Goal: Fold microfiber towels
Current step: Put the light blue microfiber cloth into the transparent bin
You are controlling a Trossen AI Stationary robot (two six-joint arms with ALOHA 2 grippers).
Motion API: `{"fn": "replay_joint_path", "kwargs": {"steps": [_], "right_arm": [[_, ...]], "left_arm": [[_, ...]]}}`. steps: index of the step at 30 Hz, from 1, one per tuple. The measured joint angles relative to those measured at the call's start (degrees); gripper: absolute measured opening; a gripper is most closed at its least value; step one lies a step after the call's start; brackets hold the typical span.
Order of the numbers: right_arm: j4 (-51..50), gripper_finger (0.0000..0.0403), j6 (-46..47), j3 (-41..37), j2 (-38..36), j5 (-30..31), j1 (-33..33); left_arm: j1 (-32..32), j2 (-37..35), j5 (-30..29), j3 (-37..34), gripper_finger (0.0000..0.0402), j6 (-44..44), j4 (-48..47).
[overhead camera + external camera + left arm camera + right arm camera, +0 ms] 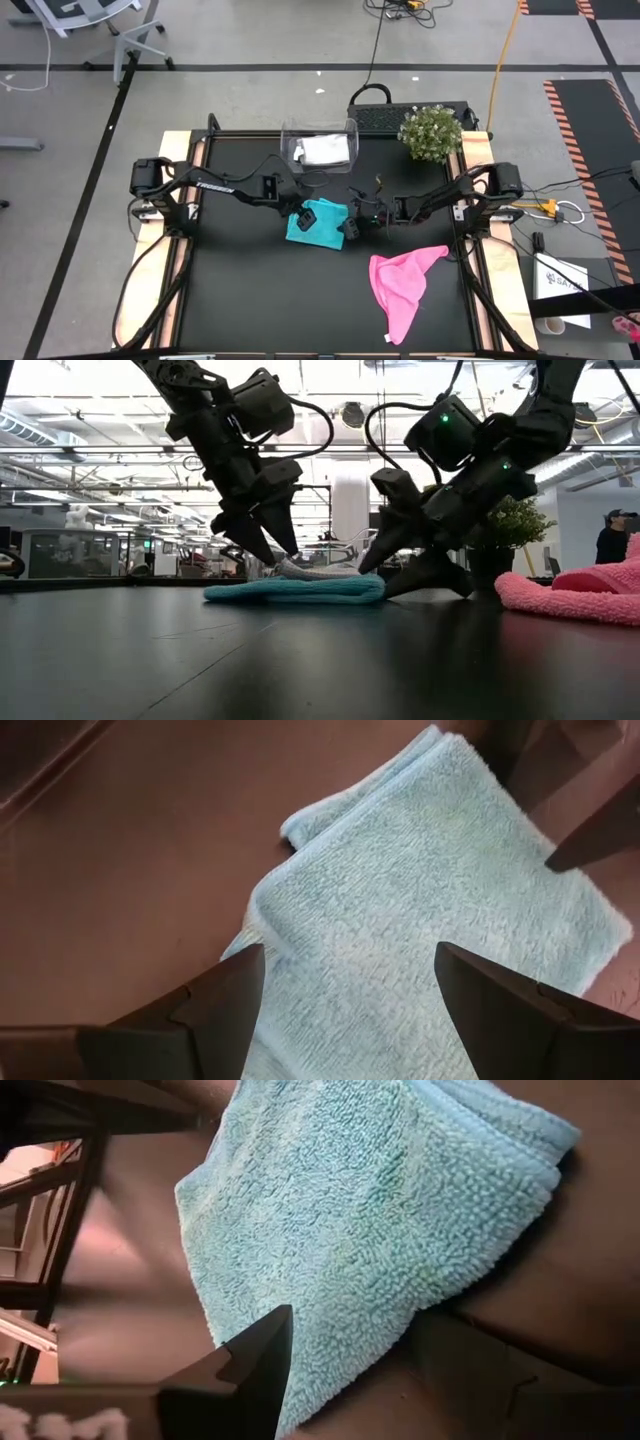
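Three fuzzy microfiber towels show the progress. The light grey-white towel [325, 150] lies in the clear plastic bin [289, 135] at the table's far edge. Nearer and to the right, the bright pink towel [403, 285] sprawls crumpled, unfolded. At the centre, the small teal towel [318, 222] lies folded flat; the left gripper [305, 221] and right gripper [349, 228] flank it, fingers apart, holding nothing.
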Motion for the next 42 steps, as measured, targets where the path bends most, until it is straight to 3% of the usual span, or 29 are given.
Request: {"fn": "replay_joint_path", "kwargs": {"steps": [3,6,13,31,37,42], "right_arm": [[1.62,0.0197,0.00,0.06,1.43,0.21,-0.04],[0.35,0.0167,0.23,0.01,1.62,2.51,-0.02],[1.23,0.0014,-2.63,-0.08,1.76,2.89,0.00],[-6.88,0.0001,-7.07,-0.23,-13.33,0.76,-2.93],[-8.84,0.0001,-11.03,3.64,-19.39,-0.57,-5.79],[-13.70,0.0000,-18.35,12.37,-21.07,-6.68,-11.58]], "left_arm": [[0.00,0.00,-0.02,0.00,0.0296,-0.67,-0.62],[0.00,0.00,-0.02,0.00,0.0296,-1.55,-0.66],[0.00,0.00,-0.04,0.00,0.0296,-3.26,-0.73],[0.00,-0.60,0.06,0.00,0.0296,-4.50,-1.59],[-0.15,-4.91,0.18,0.04,0.0296,-5.85,-11.12],[-0.74,-8.77,-0.01,0.04,0.0296,-6.55,-21.82]]}}
